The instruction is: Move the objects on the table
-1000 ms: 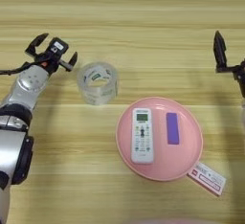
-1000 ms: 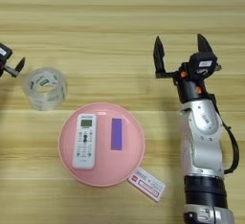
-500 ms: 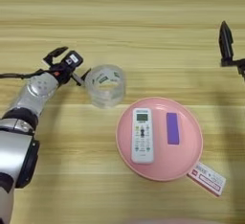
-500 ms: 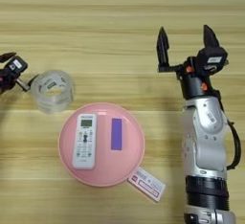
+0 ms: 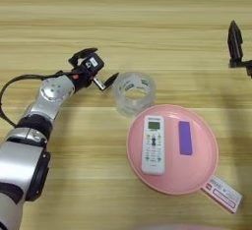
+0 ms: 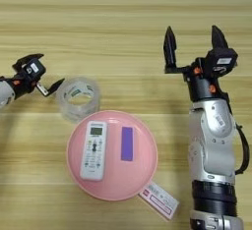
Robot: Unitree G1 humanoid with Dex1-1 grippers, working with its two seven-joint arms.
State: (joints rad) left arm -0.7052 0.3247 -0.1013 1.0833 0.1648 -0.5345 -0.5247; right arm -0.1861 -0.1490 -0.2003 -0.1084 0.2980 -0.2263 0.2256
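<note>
- So, we are holding our left gripper (image 5: 96, 68) low over the table (image 5: 123, 22), just to the left of the clear tape roll (image 5: 134, 93). Its two black fingers are spread apart and are gripping nothing. One fingertip is pointing at the roll's side, very near it, but we cannot tell if it is touching.
- Next, the tape roll is sitting flat on the wood, right by the upper left rim of the round pink plate (image 5: 206, 170).
- On the plate, the white remote control (image 5: 153, 144) is lying on the left half, with its little screen at the far end.
- Beside it, on the right half of the plate, the small purple block (image 5: 185, 137) is lying flat, a little apart from the remote.
- Just off the plate's lower right rim, the red-and-white packet (image 5: 224, 193) is lying on the table.
- Far to the right, we are holding our right gripper (image 6: 194, 40) up, well apart from everything. Its two fingers are wide apart and holding nothing.
</note>
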